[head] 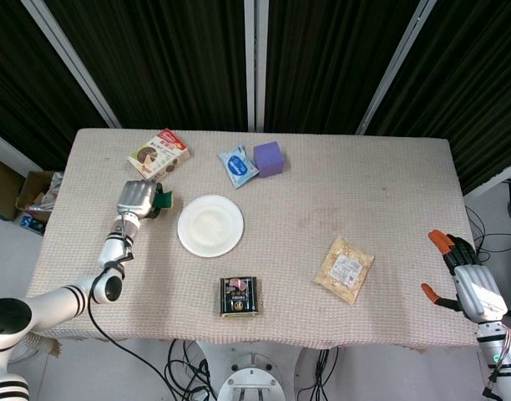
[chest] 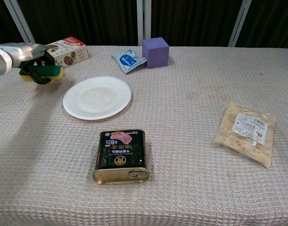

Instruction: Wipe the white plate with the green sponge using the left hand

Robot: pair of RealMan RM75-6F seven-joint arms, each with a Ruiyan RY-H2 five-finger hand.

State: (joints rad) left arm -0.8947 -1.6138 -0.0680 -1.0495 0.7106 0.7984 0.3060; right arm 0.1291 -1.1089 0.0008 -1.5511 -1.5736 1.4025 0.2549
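Observation:
The white plate (head: 210, 225) (chest: 97, 97) lies bare on the cloth, left of the table's middle. My left hand (head: 136, 200) (chest: 26, 56) hovers to the left of the plate, apart from it, and grips the green sponge (head: 163, 200) (chest: 48, 72), whose yellow side shows in the chest view. My right hand (head: 466, 278) hangs off the table's right edge with its fingers spread and nothing in it; the chest view does not show it.
A snack box (head: 158, 154) (chest: 67, 50) lies just behind my left hand. A blue packet (head: 237, 164) (chest: 128, 60) and purple cube (head: 268, 158) (chest: 156, 52) sit behind the plate. A dark tin (head: 239, 296) (chest: 120, 156) lies in front of it, a food bag (head: 346, 268) (chest: 246, 132) to the right.

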